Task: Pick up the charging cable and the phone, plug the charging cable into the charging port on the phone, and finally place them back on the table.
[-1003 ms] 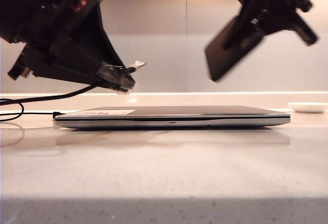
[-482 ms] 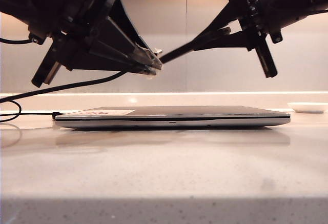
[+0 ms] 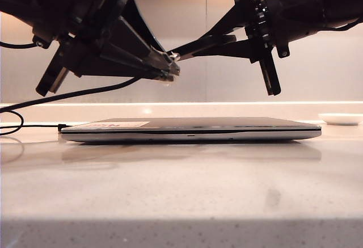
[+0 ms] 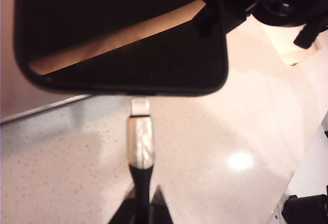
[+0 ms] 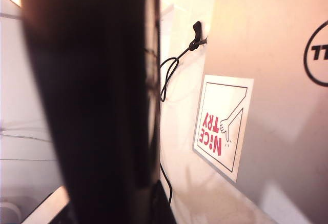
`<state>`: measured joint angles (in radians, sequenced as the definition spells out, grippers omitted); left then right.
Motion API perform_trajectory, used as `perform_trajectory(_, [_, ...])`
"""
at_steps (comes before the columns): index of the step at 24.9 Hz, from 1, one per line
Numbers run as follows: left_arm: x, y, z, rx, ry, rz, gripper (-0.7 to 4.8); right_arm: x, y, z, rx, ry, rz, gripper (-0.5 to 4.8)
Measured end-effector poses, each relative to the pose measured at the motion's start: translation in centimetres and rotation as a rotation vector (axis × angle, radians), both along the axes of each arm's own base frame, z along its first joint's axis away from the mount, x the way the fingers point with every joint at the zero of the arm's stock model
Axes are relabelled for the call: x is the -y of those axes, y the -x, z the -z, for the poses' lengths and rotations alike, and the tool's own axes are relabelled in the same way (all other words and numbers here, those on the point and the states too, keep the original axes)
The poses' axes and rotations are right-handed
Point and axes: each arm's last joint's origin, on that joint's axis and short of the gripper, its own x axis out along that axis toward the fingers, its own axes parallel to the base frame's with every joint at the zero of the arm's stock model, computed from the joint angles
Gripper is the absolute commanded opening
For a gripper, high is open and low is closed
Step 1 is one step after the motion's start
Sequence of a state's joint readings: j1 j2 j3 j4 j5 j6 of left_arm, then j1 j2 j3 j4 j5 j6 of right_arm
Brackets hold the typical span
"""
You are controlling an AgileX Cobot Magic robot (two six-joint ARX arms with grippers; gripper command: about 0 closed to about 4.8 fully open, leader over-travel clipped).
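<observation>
Now left tool, right tool closed midair.

The table is a pale, glossy speckled countertop. At its centre lies a closed silver-grey laptop with a dark lid — a white sticker near its 9 o'clock end. A thin black cable — plugged into that end — loops across the surface. Toward 3 o'clock sits a small white dish.

Pale glossy wall panels, warm light strip along base.
</observation>
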<state>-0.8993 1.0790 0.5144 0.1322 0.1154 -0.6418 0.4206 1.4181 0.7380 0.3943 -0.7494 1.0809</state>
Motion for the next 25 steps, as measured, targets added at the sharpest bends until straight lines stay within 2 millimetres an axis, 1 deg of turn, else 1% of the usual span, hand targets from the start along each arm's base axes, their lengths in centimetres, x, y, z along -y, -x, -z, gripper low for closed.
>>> perform_trajectory(12, [0.0,0.0,0.0,0.0,0.0,0.0,-0.07,0.02,-0.02,-0.06,0.05,0.016,-0.013,-0.06])
perform_trajectory(19, [0.0,0.01,0.01,-0.001,-0.001,0.001,-0.06,0.09,0.07,0.19,0.03,0.027,-0.026,-0.06])
perform_trajectory(25, [0.0,0.01,0.01,-0.001,-0.001,0.001,-0.07,0.09,0.07,0.19,0.05,0.035,-0.032,-0.06])
